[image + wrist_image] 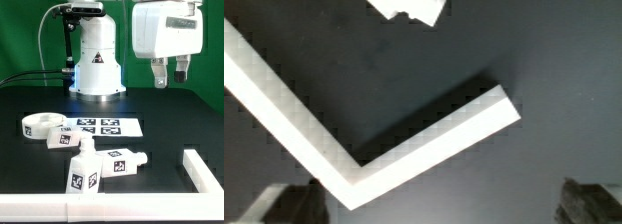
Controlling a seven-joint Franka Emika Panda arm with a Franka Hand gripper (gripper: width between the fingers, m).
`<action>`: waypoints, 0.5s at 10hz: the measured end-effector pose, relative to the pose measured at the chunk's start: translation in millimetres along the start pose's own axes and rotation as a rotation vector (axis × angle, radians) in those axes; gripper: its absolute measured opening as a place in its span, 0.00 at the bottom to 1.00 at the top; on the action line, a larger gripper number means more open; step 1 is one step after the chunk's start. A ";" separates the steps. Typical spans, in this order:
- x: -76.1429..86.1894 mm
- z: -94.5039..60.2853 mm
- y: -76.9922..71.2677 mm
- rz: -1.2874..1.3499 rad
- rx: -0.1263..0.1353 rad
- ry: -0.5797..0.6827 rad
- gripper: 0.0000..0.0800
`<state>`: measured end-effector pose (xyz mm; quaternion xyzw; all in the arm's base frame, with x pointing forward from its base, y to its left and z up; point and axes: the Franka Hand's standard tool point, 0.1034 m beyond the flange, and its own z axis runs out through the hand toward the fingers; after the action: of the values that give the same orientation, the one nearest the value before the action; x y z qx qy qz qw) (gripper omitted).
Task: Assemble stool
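The stool's white parts lie on the black table toward the exterior view's left. The round seat (42, 126) lies at the far left. One tagged leg (65, 143) lies beside it, and two more legs (82, 172) (126, 163) lie nearer the front. My gripper (168, 74) hangs high above the table on the exterior view's right, far from all the parts, open and empty. In the wrist view its dark fingertips (274, 206) stand wide apart with the white rail's corner below, between them. The edge of a white part (409, 9) shows at the frame's border.
The marker board (100, 127) lies flat to the right of the seat, in front of the robot base (97, 70). The long white corner rail (205, 168) runs along the table's front and right edges. Its corner fills the wrist view (393, 150), below the gripper.
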<state>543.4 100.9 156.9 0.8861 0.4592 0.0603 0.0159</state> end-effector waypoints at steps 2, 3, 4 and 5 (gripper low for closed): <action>-1.5 -0.6 -0.1 0.002 -0.001 0.000 0.81; -1.7 -0.3 -0.2 0.001 0.000 -0.001 0.81; -1.7 0.7 -0.6 0.001 0.001 -0.002 0.81; -4.2 1.9 1.6 -0.013 0.002 -0.004 0.81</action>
<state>542.5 96.6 154.8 0.8832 0.4651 0.0579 0.0162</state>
